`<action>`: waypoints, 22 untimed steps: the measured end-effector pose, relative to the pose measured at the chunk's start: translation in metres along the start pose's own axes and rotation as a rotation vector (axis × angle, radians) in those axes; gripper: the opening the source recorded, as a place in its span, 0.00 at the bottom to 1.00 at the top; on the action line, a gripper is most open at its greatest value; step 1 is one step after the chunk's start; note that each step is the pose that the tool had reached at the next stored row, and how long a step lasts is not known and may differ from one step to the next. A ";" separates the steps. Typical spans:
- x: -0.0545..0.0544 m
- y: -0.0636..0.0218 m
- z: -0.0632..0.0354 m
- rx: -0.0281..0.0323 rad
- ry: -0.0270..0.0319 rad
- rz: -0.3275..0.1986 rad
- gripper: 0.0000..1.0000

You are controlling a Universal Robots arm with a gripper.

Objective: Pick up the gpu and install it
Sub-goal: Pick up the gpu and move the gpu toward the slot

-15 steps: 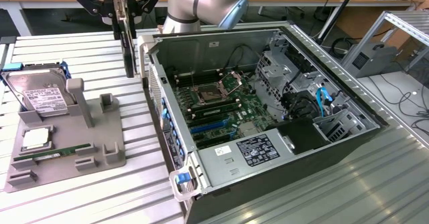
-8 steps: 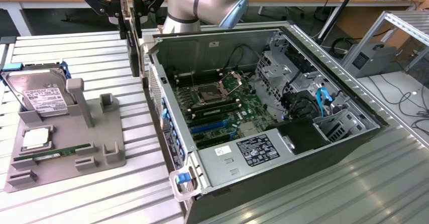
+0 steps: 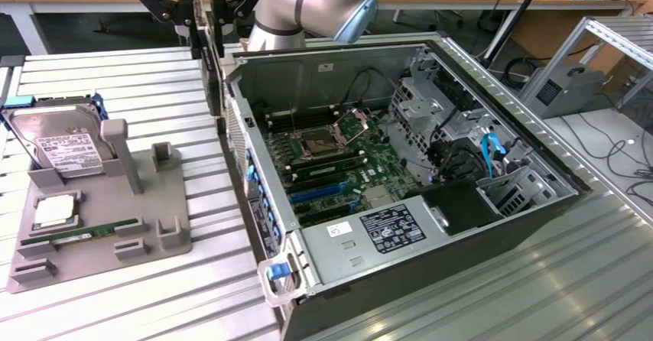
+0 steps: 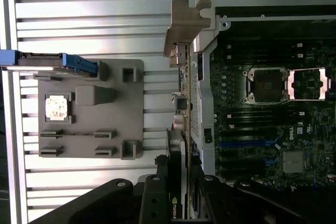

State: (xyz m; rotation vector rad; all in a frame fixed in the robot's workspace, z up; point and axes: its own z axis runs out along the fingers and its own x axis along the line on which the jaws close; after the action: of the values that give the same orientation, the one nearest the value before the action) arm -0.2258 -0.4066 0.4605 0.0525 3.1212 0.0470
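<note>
Gripper [image 4: 179,195] is clamped on the gpu [image 4: 175,150], jaws pinching the two flat faces at the end with the green logo. The card hangs edge-on, with its silver bracket [image 4: 185,22] at the far end from the jaws. In the exterior view the gripper [image 3: 210,29] sits high at the case's back corner on the exterior view's left, and the gpu [image 3: 214,89] hangs as a thin dark strip just outside the case wall [image 3: 306,73]. In the wrist view the card runs along that wall's rim. Can't tell if it's touching the sheet metal or just clear of it, the angle is poor there. So the gpu is in the air and not over the motherboard [image 3: 326,157] or in any slot. My read is pick done, carry/align in hand, install not started. The blue expansion slots [image 3: 316,192] look free, as far as I can see. Seating calls for getting the card inside the wall and its connector edge parallel to a slot, then square over it. The bracket end has to go at the case's rear opening, then a straight push with no tilt. Main risk I'd flag is the bracket or a card corner catching the rim on the way in. Further out, the grey fixture [image 3: 153,226] on the slatted table [image 3: 153,303] holds the hard drive [image 3: 61,146], a cpu chip [image 3: 53,211] and the memory stick [image 3: 87,235], all well apart from the gripper.
</note>
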 end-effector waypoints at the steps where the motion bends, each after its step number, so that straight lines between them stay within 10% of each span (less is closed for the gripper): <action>1: -0.001 0.0000 0.0000 0.0000 0.0000 0.000 0.27; 22: -0.022 0.0007 0.0005 0.0000 0.0000 0.000 0.27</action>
State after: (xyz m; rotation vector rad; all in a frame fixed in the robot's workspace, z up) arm -0.2035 -0.4066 0.4605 0.0527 3.1211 0.0471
